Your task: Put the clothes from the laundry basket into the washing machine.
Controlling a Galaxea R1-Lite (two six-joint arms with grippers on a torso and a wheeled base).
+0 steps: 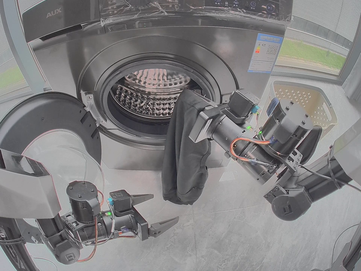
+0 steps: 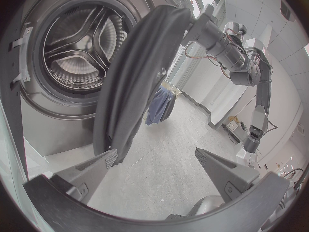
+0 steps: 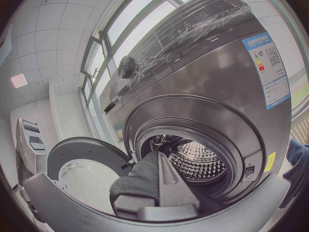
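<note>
The right gripper (image 3: 154,174), pinching the limp black fabric garment (image 1: 186,159) mid-frame, may catch its low-hanging tail on the door rim of the grey steel washing machine (image 1: 225,57)

I read the washing machine (image 1: 225,49) front as smooth grey metal with a soft sheen, with wrinkled clear plastic film (image 1: 188,0) across its top strip. The drum (image 1: 150,91) is shiny, dimpled steel. The garment (image 1: 184,151) is matt black cloth, and my right wrist view shows a fine knit. The laundry basket (image 1: 304,96) looks like pale perforated plastic. The floor (image 1: 233,230) is smooth, stone-like grey with a dull gloss.
</note>
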